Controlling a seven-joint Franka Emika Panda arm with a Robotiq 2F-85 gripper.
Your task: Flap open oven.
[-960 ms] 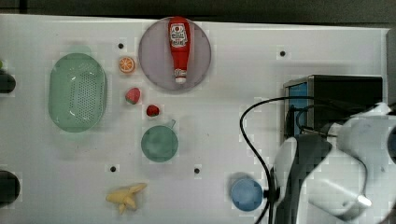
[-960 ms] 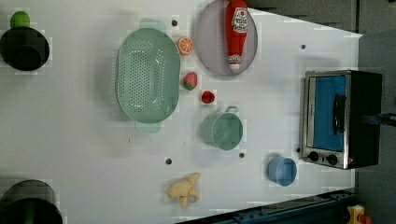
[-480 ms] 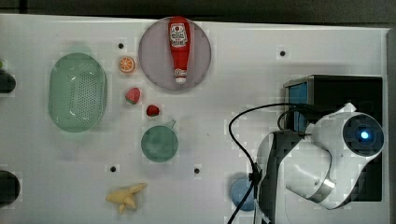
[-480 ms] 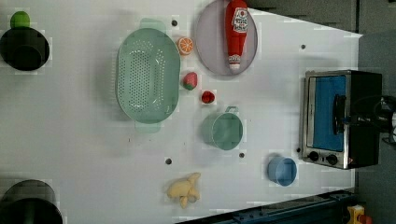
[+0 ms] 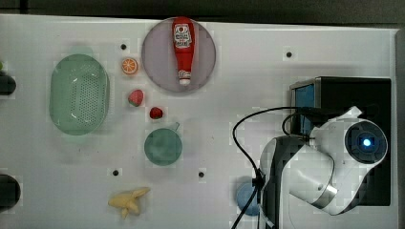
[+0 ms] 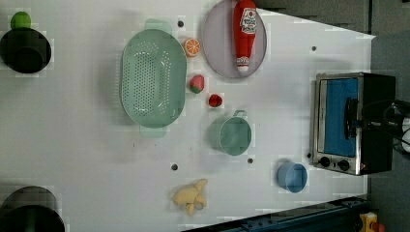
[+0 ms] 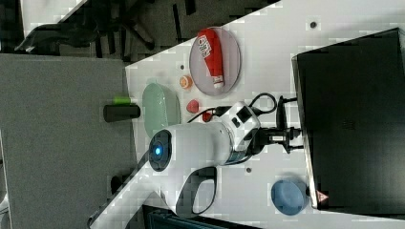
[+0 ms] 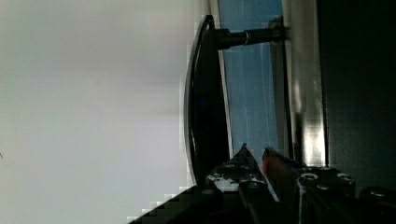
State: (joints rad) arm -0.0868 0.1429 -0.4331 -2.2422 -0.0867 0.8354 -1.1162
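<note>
The oven (image 6: 355,123), a large boxy black toaster oven with a silver metal front frame and a blue-tinted drop-down door, stands at the left view's right edge of the white surface (image 6: 87,154). The door is shut flat against the frame. Its dark bar handle (image 8: 201,107) stands off the glass on short posts. Small black knobs (image 6: 333,163) sit at one end of the front.

The end effector (image 8: 254,156) sits at the door, fingertips nearly together with a thin gap, in the space between the handle bar and the glass in the wrist view. Nothing is seen clamped between them. In the right view it points down at the oven's front edge.

Judgement: the oven body is heavy and rigid and should stay put. The door is stiff, hinged along one long edge, and its glass is the fragile part. The handle bar is smooth and likely slippery, so hooking behind its middle suits better than pinching. Pull should follow the door's arc away from the frame.

Near the oven stands a small blue round cup (image 6: 292,177). Further off are a teal mug (image 6: 231,135), a green perforated oval colander (image 6: 152,77), a red ketchup bottle (image 6: 244,31) on a grey round plate (image 6: 215,43), and a yellow banana (image 6: 191,195).
</note>
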